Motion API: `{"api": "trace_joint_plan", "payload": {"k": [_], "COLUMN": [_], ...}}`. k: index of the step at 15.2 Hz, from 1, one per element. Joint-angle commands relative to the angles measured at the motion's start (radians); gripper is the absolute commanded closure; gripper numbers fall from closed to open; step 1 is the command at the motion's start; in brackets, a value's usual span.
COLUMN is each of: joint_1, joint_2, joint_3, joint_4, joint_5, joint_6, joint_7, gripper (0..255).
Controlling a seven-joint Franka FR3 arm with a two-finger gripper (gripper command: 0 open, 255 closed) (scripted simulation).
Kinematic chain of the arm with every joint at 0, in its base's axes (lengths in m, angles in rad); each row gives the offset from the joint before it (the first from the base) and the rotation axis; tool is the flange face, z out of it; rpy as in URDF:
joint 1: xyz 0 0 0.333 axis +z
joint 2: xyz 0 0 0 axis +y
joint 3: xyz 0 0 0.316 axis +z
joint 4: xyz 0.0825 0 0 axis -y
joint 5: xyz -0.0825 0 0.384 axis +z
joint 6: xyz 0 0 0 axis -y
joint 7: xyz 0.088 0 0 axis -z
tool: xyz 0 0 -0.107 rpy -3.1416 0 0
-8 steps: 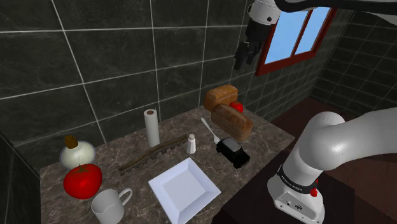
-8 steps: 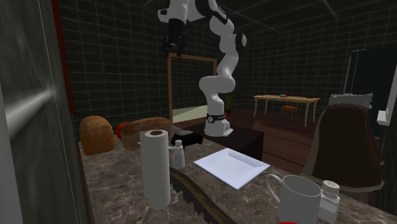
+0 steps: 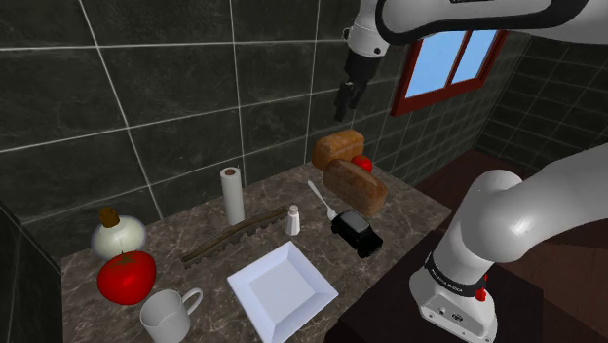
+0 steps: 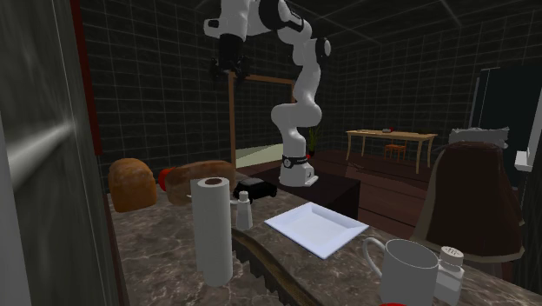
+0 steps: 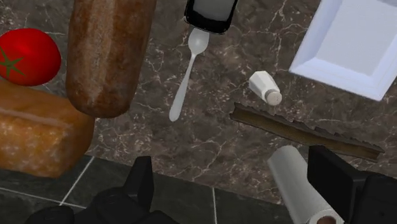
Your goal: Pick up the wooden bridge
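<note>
Gripper [image 3: 344, 109] high, clear of bridge [image 3: 234, 237] (jaws apart).

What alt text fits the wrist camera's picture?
A long brown bridge lies flat on a dark veined counter between a white shaker and a paper roll; the open black fingers hang above, not touching it. Bread loaves, a tomato, a spoon and a white plate lie nearby.

Bread loaf [image 5: 105, 51], tomato [image 5: 28, 57], spoon [image 5: 186, 76], shaker [image 5: 265, 88], white plate [image 5: 350, 44], paper roll [image 3: 232, 195], mug [image 3: 166, 314]
</note>
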State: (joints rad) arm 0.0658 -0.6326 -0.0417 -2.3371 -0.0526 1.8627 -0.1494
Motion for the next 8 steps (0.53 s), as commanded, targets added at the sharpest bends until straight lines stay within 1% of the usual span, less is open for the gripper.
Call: {"api": "trace_joint_plan", "payload": {"k": [1, 8], "joint_1": [0.022, 0.095], "joint_2": [0.065, 0.291], "joint_3": [-0.004, 0.003], "joint_4": [0.001, 0.044], "joint_5": [-0.002, -0.001], "joint_6": [0.055, 0.203], "joint_7": [-0.049, -0.202], "gripper": [0, 0]}}
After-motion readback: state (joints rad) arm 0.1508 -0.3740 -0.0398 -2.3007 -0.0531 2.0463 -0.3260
